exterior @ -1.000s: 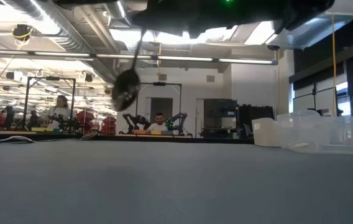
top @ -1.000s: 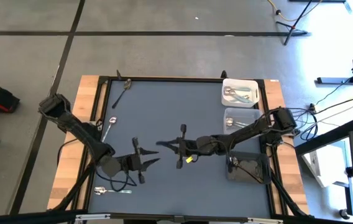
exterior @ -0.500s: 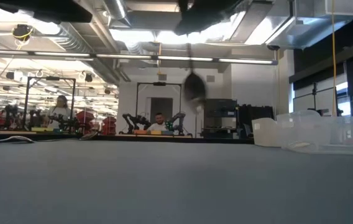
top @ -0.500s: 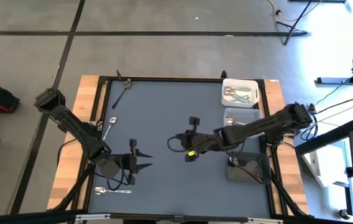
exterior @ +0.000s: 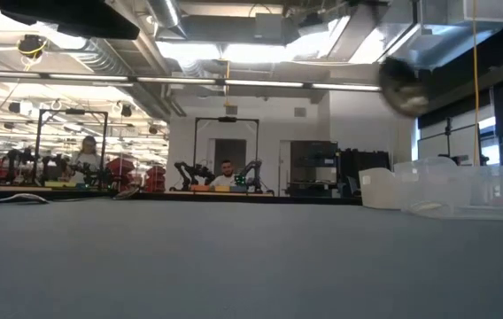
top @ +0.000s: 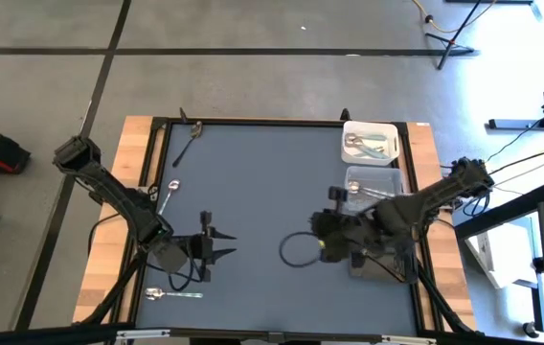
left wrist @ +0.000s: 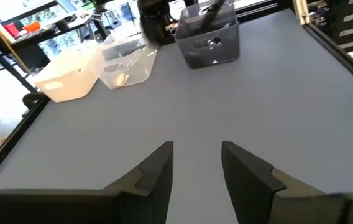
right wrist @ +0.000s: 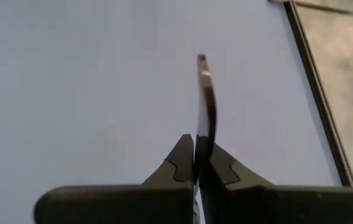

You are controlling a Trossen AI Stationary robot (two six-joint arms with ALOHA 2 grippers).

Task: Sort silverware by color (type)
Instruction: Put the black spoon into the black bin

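My right gripper (top: 318,226) is raised over the table's right half, left of the dark bin (top: 382,259), and is shut on a dark spoon (right wrist: 205,99). The spoon's bowl (exterior: 405,84) shows blurred, high above the mat. My left gripper (top: 228,245) stands open and holds nothing over the near left of the mat; its fingers (left wrist: 158,171) show with bare mat between them. Loose silverware lies flat on the mat: a dark spoon (top: 191,139) at the far left, a spoon (top: 169,192) by the left edge, a silver spoon (top: 171,294) at the near left. My right gripper pinches the dark spoon's slim shaft (right wrist: 202,140) between its two fingertips. The fingers slant down, and the spoon runs on along them, past their free ends. The spoon is lifted clear of the mat.
Three bins stand along the right edge: a white bin (top: 370,141) with silverware at the far end, a clear bin (top: 368,179) next to it, and the dark bin nearest. The left wrist view shows them across bare mat (left wrist: 238,99). People sit far behind the table (exterior: 225,173).
My right gripper, still shut on the dark spoon, has risen and swung from the middle of the mat toward the table's right edge and the bins, tipping downward. The spoon has gone with it, clear of the mat. My left gripper has drawn back slightly toward the left edge.
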